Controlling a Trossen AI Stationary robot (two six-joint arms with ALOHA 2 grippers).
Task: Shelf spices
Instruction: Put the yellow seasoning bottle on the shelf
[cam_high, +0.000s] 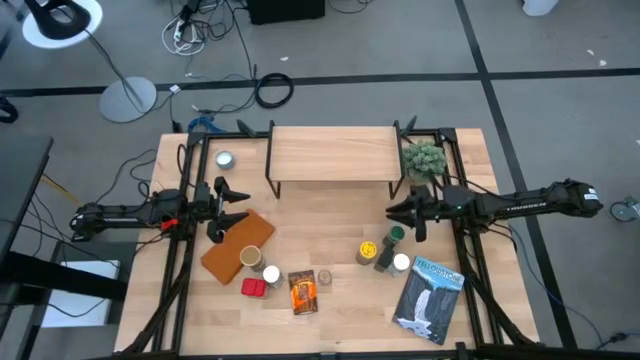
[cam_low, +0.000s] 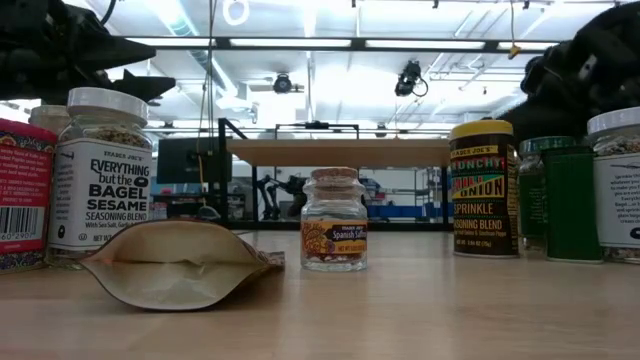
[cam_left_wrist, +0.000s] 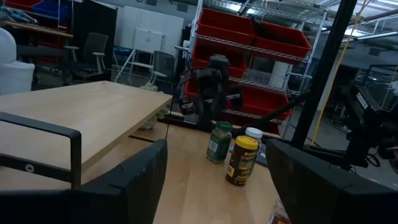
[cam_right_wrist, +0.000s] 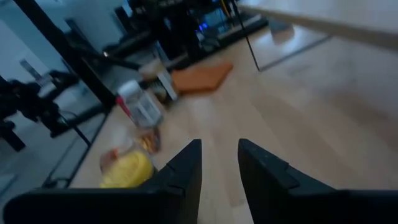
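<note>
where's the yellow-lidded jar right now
In the high view the yellow-lidded jar stands on the table's right half, in front of the shelf, beside the green-lidded jar.

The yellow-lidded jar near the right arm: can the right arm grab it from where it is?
Probably yes. The right gripper hangs a little behind and above the yellow-lidded jar, fingers slightly apart and empty. The green-lidded and white-lidded jars stand close, beside the path rather than across it.
</note>
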